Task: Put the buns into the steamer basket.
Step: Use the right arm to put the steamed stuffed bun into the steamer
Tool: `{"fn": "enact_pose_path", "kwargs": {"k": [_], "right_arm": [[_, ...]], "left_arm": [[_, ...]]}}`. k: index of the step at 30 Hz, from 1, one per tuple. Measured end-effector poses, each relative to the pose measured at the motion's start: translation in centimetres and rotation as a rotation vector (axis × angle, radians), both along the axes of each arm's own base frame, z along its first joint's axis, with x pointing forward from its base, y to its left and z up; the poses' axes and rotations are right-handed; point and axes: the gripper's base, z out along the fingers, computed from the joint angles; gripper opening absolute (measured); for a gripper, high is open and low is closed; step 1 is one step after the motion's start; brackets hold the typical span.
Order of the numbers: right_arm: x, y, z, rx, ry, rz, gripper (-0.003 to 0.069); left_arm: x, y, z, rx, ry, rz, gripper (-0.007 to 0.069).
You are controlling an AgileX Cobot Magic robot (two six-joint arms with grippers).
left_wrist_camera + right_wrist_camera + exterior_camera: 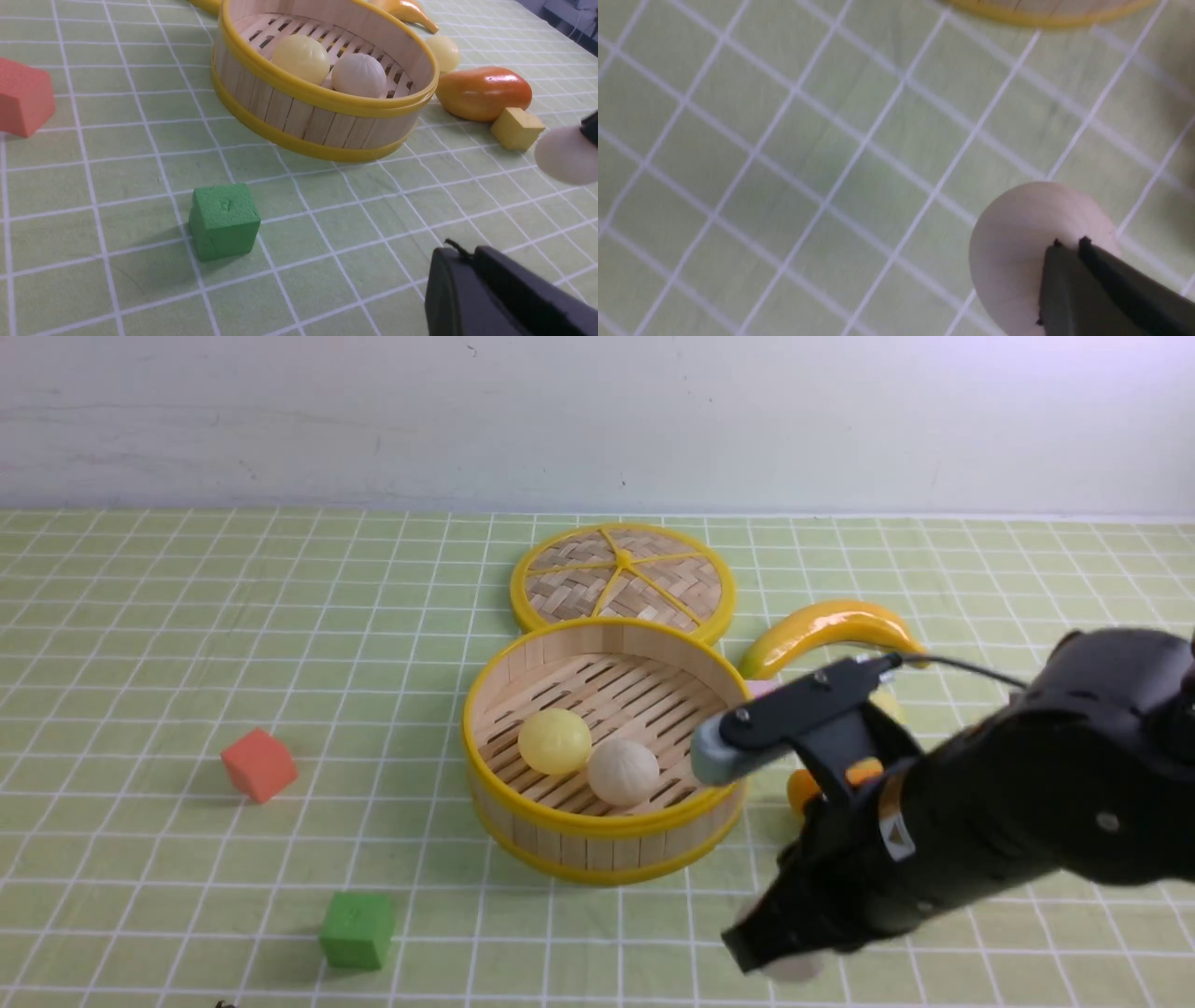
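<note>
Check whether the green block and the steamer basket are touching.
Apart. The left wrist view shows bare tablecloth between the green block and the steamer basket.

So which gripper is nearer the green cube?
The left gripper: it's high above the table, short of the green cube. The right gripper is farther off, at the off-white bun.

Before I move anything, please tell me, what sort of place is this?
Probably a robot test table with play food: a grid-patterned cloth, a toy-like banana and a green cube.
</note>
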Motion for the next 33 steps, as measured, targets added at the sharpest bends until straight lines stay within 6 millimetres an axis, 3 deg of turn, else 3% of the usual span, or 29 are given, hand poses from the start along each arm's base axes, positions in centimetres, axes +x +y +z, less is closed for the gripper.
{"fn": "enact_pose_path", "kwargs": {"k": [3,6,7,11,15,17,22,25,30,33], "right_arm": [[2.7,0.0,1.3,0.032,-0.075,-0.039,-0.001],[6.7,0.0,1.7,0.072,-0.141,-0.105,-0.001],[6.9,0.1,1.7,0.072,-0.141,-0.104,-0.001],[12.2,0.7,0.3,0.077,-0.18,-0.144,-0.001],[14.9,1.5,-1.5,0.064,-0.167,-0.155,-0.001],[16.3,2.3,-3.4,0.049,-0.147,-0.154,-0.0006],[17.7,3.1,-6.7,0.014,-0.106,-0.149,0.0029],[17.9,3.2,-7.2,0.007,-0.101,-0.147,0.007],[17.8,3.1,-6.7,0.003,-0.09,-0.152,0.0244],[17.0,2.8,-5.2,0.013,-0.059,-0.169,0.0367]], "left_arm": [[0.0,0.0,0.0,0.0,0.0,0.0,0.004],[0.0,0.0,0.0,0.0,0.0,0.0,0.0046],[0.0,0.0,0.0,0.0,0.0,0.0,0.0046],[0.0,0.0,0.0,0.0,0.0,0.0,0.0054],[0.0,0.0,0.0,0.001,0.001,0.0,0.0056],[0.0,0.0,0.0,0.001,0.001,0.0,0.0058],[0.0,0.0,0.0,0.001,0.001,0.0,0.0066],[0.0,0.0,0.0,0.001,0.001,0.0,0.0069],[0.0,0.0,0.0,0.001,0.001,0.0,0.0074],[0.0,0.0,0.0,0.001,0.001,0.0,0.0077]]}}
